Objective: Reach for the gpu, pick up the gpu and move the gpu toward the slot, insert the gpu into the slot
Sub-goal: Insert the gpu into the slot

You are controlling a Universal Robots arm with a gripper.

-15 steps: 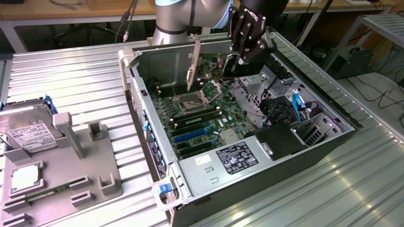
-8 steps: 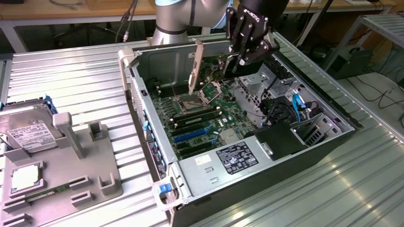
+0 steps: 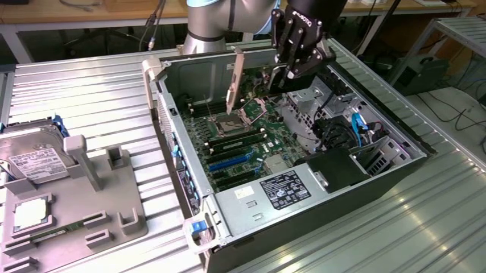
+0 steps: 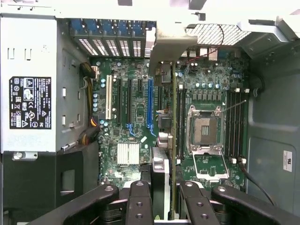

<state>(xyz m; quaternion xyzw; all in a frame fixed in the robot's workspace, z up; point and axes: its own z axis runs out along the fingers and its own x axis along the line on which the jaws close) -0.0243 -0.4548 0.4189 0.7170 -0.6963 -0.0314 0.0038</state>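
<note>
Clamping the gpu (image 3: 236,79) (image 4: 166,51), the gripper (image 3: 279,79) (image 4: 164,197) holds its jaws narrow on the upright card, above the motherboard (image 3: 251,136) (image 4: 136,112), not yet seated, with the blue slot (image 4: 150,103) below inside the open computer case (image 3: 186,77)

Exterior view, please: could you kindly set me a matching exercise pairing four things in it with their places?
Things:
1 gpu
2 hard drive
3 power supply
4 CPU socket

Places:
A outside the case, at the exterior view's left
B flat on the green motherboard
C clamped in the gripper, above the motherboard
D case end nearest the camera, bearing a black label

Pairs: 1-C; 2-A; 3-D; 4-B
</note>
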